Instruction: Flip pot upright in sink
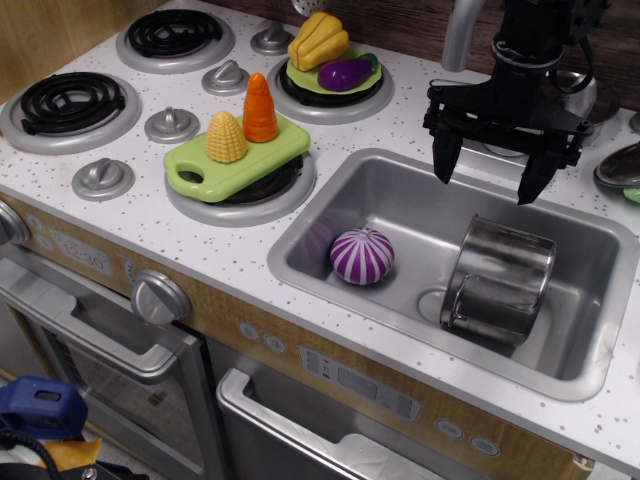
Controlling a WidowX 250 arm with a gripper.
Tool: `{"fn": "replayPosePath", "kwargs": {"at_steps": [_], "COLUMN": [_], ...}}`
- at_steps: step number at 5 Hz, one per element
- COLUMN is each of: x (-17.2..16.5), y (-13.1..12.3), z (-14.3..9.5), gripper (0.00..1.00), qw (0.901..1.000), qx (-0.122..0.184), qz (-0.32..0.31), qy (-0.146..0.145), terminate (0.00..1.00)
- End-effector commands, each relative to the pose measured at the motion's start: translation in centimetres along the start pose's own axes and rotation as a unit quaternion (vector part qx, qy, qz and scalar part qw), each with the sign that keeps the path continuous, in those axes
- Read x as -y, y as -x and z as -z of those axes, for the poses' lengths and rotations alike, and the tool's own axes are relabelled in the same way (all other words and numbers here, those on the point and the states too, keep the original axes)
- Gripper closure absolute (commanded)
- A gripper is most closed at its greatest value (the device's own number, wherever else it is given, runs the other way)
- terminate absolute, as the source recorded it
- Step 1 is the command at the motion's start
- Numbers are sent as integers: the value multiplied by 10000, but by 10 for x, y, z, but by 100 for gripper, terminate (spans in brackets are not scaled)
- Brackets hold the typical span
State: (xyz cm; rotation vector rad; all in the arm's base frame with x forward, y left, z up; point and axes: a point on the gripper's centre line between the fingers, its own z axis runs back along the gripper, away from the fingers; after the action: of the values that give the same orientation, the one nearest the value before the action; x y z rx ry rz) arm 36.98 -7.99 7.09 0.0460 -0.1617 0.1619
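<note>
Two things lie in the sink (pixel 400 205) below the gripper (pixel 492 175): the tipped pot (pixel 500 280) and, leftward, a purple striped ball (pixel 362 255). Gripper fingers spread wide, holding nothing.

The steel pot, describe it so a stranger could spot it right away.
Find the large silver-grey metal sink set in the white speckled countertop. At its right end lies a shiny stainless-steel cylindrical pot, tipped over. Unlike the purple striped ball beside it, it is plain metal.
</note>
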Motion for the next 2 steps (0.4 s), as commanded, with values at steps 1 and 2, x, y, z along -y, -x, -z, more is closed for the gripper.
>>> {"fn": "replayPosePath", "kwargs": {"at_steps": [1,2], "x": [0,3], "y": [0,0], "z": [0,3], "gripper": [0,0], "qw": [10000,10000], "qx": [0,43], "qz": [0,18], "qy": [0,87], "terminate": [0,0]}}
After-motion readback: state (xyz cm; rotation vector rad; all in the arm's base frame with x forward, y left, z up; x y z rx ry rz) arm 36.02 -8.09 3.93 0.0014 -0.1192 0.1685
